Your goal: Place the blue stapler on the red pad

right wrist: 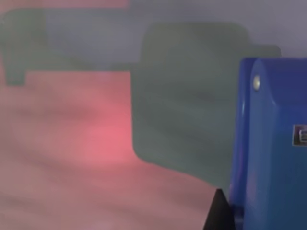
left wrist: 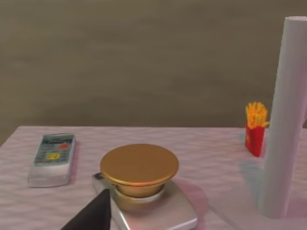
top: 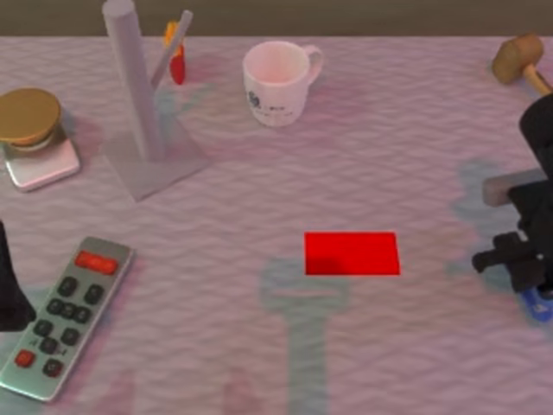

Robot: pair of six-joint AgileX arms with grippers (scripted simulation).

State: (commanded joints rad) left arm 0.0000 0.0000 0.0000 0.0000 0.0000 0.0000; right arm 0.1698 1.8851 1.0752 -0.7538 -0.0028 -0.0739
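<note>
A pink patterned tablecloth covers the table, with the red pad lying flat near its centre. The blue stapler is seen at the right edge, well apart from the pad, mostly hidden under the right gripper; whether the fingers grip it cannot be told. The left arm is parked at the left edge beside the grey remote.

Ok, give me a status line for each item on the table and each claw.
blue stapler: at the table's right edge, mostly hidden under the right claw, not on the pad.
red pad: flat, bare.
white mug: upright.
grey remote: flat, buttons up.
wooden mallet: lying on its side.
right claw: over the stapler; grip unclear.
left claw: parked at the left edge.
</note>
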